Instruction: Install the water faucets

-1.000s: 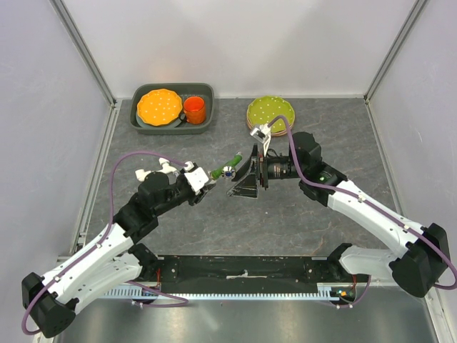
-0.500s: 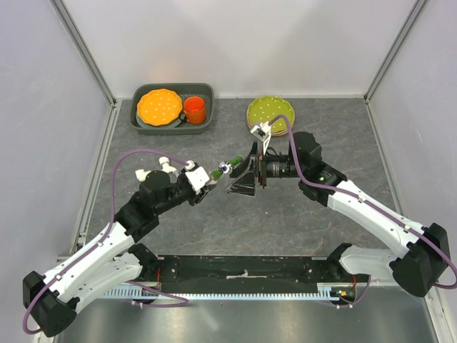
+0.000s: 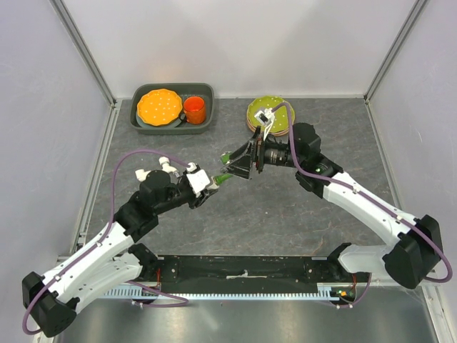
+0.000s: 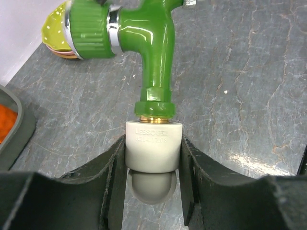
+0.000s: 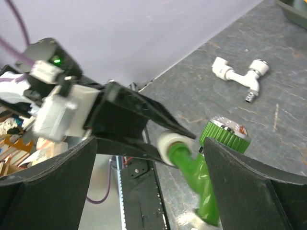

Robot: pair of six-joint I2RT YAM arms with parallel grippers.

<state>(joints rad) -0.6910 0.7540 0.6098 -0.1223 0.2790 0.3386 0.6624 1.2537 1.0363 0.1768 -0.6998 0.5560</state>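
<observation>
The left arm reaches from its base at the near left edge, elbow bent, with its forearm angled toward the middle of the grey surface (image 3: 285, 207). A white faucet (image 3: 158, 168) lies on the surface just beside that forearm. It shows again in the right wrist view (image 5: 237, 75), well behind the action.

The left gripper (image 4: 153, 148) has its jaws closed on the white end piece (image 4: 153, 146) of the green faucet (image 4: 156, 72). The faucet is held off the surface, with its ribbed knob pointing away from the arm.

Meeting it from the other side, the right arm stretches in from the near right edge, its wrist turned to face the left arm. The right gripper (image 3: 232, 166) has its jaws spread wide, with the green faucet's knob end beyond the tip of one jaw, and grips nothing.

At the far edge, a grey tray (image 3: 207, 123) holds an orange plate (image 3: 159, 106) and an orange cup (image 3: 194, 109). A stack of green dotted plates (image 3: 265, 111) sits to its right, partly behind the right wrist.
</observation>
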